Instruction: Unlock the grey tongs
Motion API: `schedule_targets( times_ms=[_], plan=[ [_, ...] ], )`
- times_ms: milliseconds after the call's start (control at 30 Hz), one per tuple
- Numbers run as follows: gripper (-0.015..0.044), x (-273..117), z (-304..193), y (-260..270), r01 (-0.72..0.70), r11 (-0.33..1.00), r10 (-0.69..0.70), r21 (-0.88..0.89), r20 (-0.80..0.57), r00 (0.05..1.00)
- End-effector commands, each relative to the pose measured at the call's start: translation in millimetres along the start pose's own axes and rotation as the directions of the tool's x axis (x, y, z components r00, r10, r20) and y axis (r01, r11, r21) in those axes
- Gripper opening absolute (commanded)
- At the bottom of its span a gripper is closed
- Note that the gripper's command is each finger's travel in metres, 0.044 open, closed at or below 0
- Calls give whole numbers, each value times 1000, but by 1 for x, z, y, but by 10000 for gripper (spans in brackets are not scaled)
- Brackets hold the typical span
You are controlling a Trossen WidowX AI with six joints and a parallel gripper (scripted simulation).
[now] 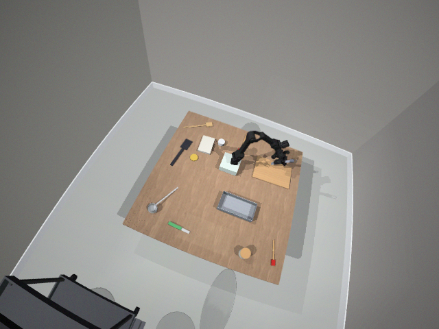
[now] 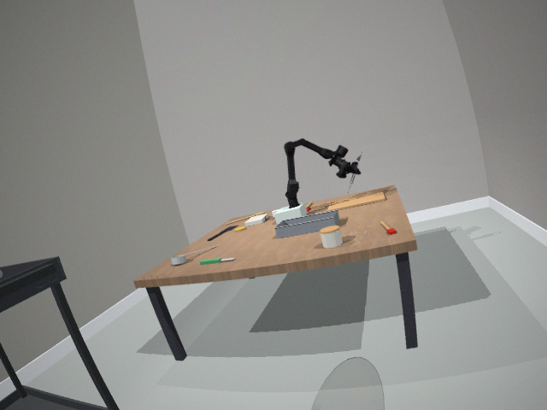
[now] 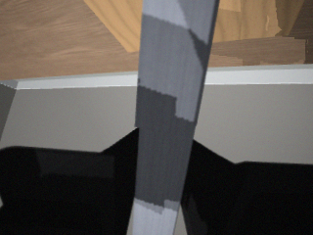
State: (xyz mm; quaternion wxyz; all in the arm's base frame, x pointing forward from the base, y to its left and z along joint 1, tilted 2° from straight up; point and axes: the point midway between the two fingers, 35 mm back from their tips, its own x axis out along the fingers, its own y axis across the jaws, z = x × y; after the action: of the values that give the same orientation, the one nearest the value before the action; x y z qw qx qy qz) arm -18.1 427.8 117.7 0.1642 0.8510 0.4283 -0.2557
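While the arm reaches out from its pale base block point(image 1: 228, 164) near the far edge of the surface point(image 1: 198, 208), the top view shows the gripper point(image 1: 282, 159) closed on the grey tongs point(image 1: 285, 162), poised over the far side of the wooden board point(image 1: 272, 175) by the surface's far right corner. The roasting tin point(image 1: 236, 205) sits apart toward the middle, with nothing lying across it. A ladle point(image 1: 160, 201) and a green-handled tool point(image 1: 178, 227) lie near the left edge, and a lidded jar point(image 1: 244, 252) and red spatula point(image 1: 273, 253) near the front edge.

From the exterior view the gripper point(image 2: 353, 167) hangs well above the surface, the tongs point(image 2: 353, 172) clamped between its fingers and nearly upright, one end up, the other down toward the board point(image 2: 356, 201) without touching it. The tin point(image 2: 307, 223) stands nearer the middle.

At the wrist view the tongs point(image 3: 168, 113) fill the centre as one grey bar running up the frame between dark fingers, with board point(image 3: 119, 22) and white skirting behind. Whether the arms have sprung apart, I cannot tell.
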Motion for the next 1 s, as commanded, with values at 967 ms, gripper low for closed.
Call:
schedule_targets(
  times_ms=[967],
  plan=[
    [-150, -37, -10, 17, -17, 996, 38, 89, -241, 970]
  ],
)
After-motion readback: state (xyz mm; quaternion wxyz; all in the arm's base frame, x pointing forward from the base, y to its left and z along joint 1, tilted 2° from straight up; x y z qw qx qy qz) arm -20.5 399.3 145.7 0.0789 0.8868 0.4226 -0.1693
